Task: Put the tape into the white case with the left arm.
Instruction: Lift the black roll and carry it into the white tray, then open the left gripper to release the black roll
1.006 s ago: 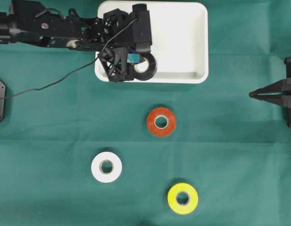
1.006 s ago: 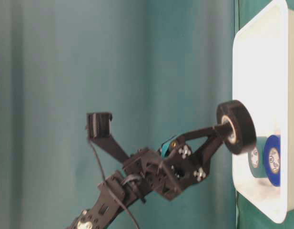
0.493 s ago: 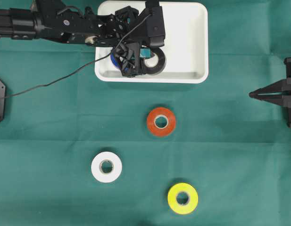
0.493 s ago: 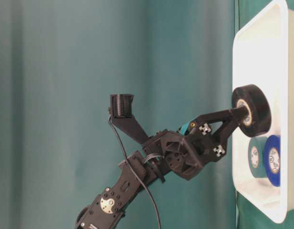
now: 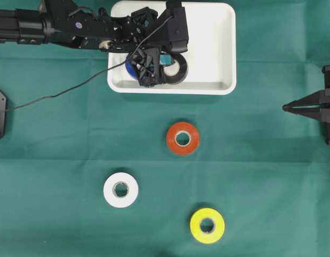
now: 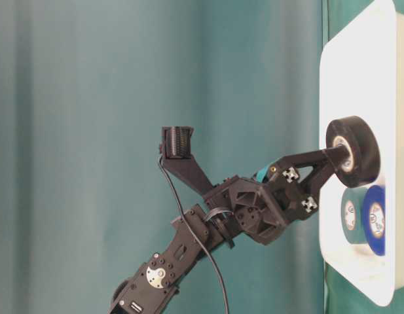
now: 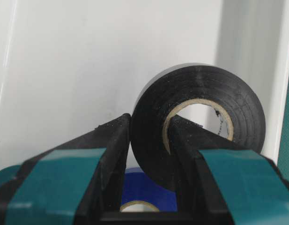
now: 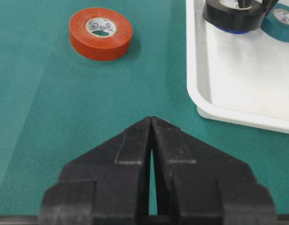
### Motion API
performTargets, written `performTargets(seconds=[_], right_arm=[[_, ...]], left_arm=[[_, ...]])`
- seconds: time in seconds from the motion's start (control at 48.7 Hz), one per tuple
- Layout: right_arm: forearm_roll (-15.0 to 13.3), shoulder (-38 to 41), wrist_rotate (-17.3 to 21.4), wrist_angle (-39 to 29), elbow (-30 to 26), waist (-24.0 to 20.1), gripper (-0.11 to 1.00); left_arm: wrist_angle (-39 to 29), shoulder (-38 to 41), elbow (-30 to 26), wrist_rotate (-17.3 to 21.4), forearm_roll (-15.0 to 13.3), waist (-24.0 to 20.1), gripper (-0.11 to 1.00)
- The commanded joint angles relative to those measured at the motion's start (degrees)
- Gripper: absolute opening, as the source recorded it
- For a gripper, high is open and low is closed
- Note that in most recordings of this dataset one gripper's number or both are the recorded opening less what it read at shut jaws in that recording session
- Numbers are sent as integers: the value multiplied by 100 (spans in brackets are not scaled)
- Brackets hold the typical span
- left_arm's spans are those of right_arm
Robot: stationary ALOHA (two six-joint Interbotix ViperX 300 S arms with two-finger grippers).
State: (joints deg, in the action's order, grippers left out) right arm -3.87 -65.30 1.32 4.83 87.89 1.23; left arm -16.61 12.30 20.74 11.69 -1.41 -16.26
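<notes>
A black tape roll (image 5: 179, 70) hangs inside the white case (image 5: 213, 43), close over its floor near the front-left part. My left gripper (image 5: 173, 67) is shut on the roll's wall, one finger outside it and the other through its core. The left wrist view shows the black tape (image 7: 149, 145) pinched between the teal-banded fingers (image 7: 111, 140) of the left gripper (image 7: 150, 119). From table level the roll (image 6: 352, 154) is held just above the case's floor. My right gripper (image 5: 285, 107) is shut and empty at the right edge.
A blue roll (image 6: 375, 219) and a teal roll (image 6: 351, 214) lie in the case beside the black one. Orange (image 5: 182, 138), white (image 5: 121, 190) and yellow (image 5: 207, 225) rolls lie on the green cloth in front of the case.
My left gripper carried the black tape from the case's front-left rim further in and lower toward the floor. In the last half second it barely moved. The right arm stayed still.
</notes>
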Motion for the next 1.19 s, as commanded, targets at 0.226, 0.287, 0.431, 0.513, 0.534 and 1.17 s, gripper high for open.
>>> performTargets(seconds=[0.226,0.287,0.431,0.513,0.534,1.17], right_arm=[[-9,35,9,62,-70,9,-10],[-9,35,9,62,-62,9,-10],[-9,35,9,70,-62,9,-10],[-9,35,9,70,-62,9,-9],[-9,35,9,70,-53,9,-10],[-9,26,9,70,-53,9,-9]], left_arm=[[44,-193,-44,0,9,-9,85],[44,-229,-9,0,9,0,90],[44,-404,141,-18,9,9,87],[44,-633,299,-35,9,44,87],[44,-694,352,-35,9,62,87],[404,-3111,2215,-149,-26,940,86]])
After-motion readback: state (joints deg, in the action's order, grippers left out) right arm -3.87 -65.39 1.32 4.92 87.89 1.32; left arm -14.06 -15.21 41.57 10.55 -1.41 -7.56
